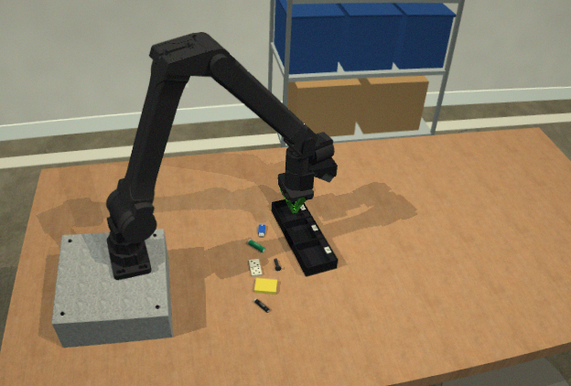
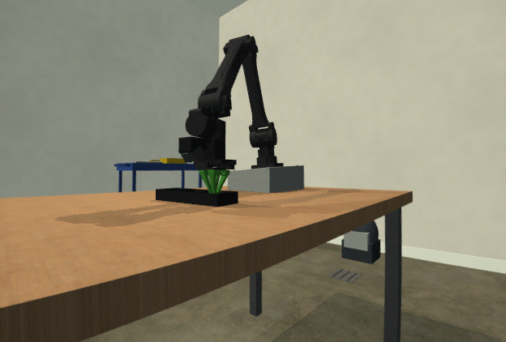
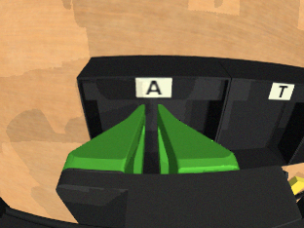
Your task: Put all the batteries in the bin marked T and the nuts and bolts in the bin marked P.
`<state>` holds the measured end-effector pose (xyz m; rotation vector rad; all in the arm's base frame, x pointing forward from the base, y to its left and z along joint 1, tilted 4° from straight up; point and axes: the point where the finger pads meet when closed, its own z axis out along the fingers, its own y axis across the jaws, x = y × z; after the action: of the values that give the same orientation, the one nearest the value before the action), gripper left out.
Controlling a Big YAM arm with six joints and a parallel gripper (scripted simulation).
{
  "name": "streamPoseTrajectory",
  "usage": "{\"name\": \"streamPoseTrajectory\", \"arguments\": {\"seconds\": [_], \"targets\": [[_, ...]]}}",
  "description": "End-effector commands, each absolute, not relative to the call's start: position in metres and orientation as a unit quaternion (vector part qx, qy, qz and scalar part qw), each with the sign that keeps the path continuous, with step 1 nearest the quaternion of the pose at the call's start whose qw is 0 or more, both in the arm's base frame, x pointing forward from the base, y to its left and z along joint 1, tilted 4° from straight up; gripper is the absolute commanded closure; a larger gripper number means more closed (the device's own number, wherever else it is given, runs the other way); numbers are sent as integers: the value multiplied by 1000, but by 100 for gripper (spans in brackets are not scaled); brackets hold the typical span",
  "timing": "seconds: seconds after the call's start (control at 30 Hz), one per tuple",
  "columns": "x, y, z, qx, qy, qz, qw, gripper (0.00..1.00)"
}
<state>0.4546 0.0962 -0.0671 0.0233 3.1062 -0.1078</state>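
Note:
A long black tray [image 1: 304,239] of three bins lies on the table. My gripper [image 1: 294,209] has green fingers and reaches down into the far end bin, marked A [image 3: 154,87]. The bin marked T [image 3: 281,91] is the middle one, and the bin marked P [image 1: 320,257] is the near end. The fingers stand almost together, and I see nothing between them. A green battery [image 1: 255,245], a black bolt [image 1: 276,263] and a black battery [image 1: 262,305] lie on the table left of the tray. The gripper also shows in the exterior view [image 2: 215,189].
A blue memory stick [image 1: 261,230], a white domino [image 1: 254,267] and a yellow sponge [image 1: 265,285] lie among the parts. The arm's grey base block [image 1: 110,287] stands at the table's left. Shelves with boxes [image 1: 364,40] stand behind the table.

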Motion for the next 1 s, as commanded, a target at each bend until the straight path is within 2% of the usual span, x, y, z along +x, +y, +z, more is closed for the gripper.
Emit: {"name": "streamPoseTrajectory", "arguments": {"seconds": [0.0,0.97], "targets": [[456,92,-68,6,999,-35,23,92],[457,92,-59,5,999,-33,33,92]]}}
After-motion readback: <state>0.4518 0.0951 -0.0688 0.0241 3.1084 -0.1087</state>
